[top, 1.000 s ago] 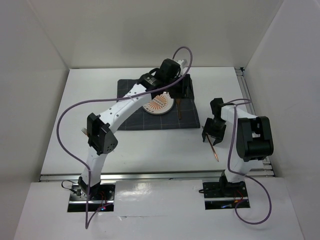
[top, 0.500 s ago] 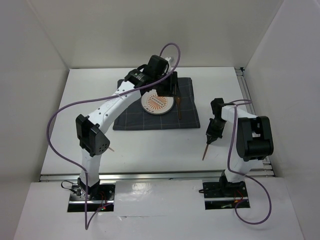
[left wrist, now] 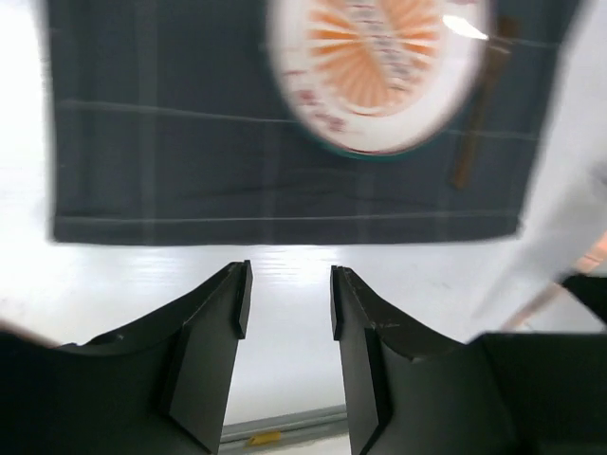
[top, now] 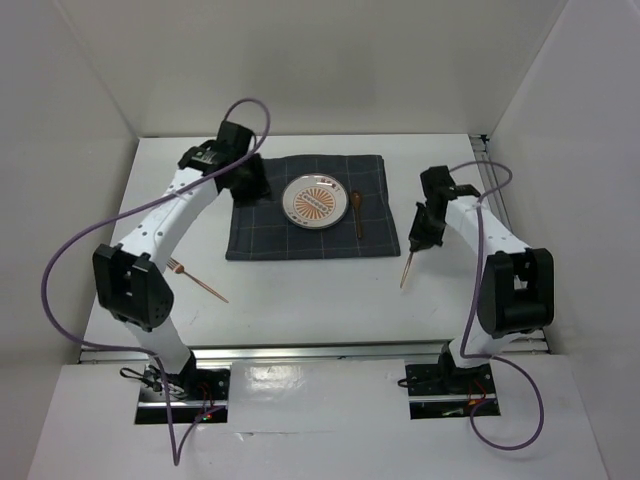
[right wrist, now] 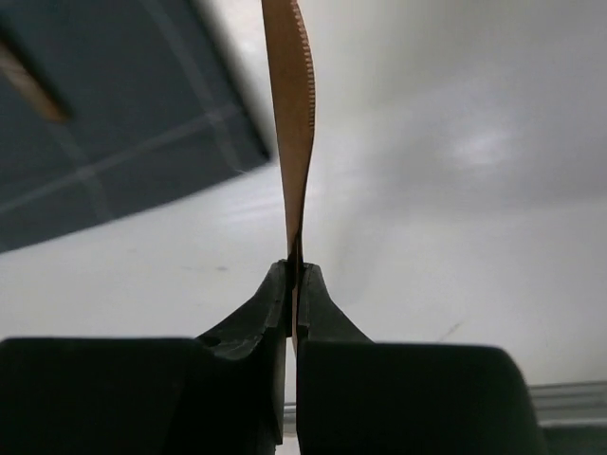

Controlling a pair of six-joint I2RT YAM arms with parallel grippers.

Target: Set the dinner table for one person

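One white silver-railed dinner table [top: 300, 305]; left gripper [left wrist: 287, 284] gapes empty, right gripper [right wrist: 292, 277] clamps knife [right wrist: 292, 114]

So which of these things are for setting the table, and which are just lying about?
For the job: plate, spoon and checked mat; fork on the dinner table; knife pinched in the right tool.
Just there: purple cables, the robot's own wiring.
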